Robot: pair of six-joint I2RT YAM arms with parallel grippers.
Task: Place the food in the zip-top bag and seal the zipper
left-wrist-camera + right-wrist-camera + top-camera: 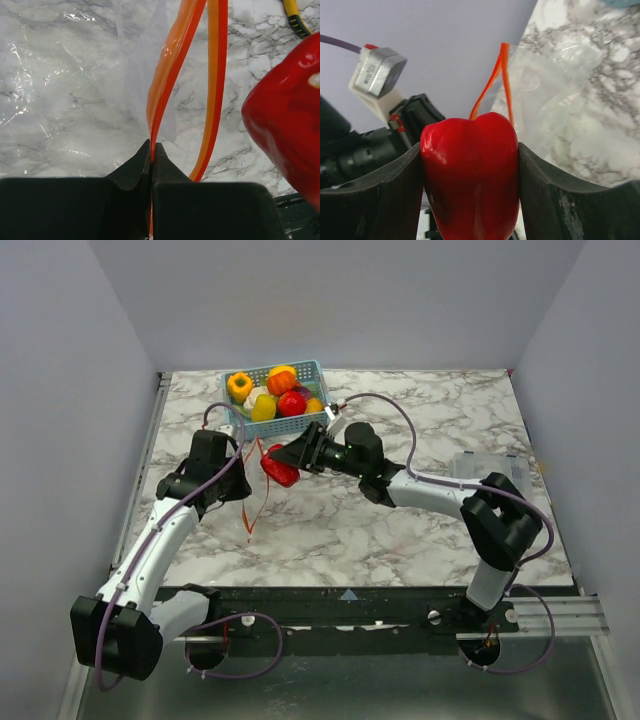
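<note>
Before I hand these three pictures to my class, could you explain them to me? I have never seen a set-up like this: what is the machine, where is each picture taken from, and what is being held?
This is a robot with two arms, the left arm and the right arm, bolted to the near edge of a marble-patterned table. The wide picture is taken from above and behind them. The other two come from a small camera on each wrist, looking along that arm's two fingers. The left gripper is pinched shut on the red-orange zipper of a clear zip-top bag. The right gripper clamps a red toy pepper close to that bag. Behind them stands a blue basket holding more toy food.
</note>
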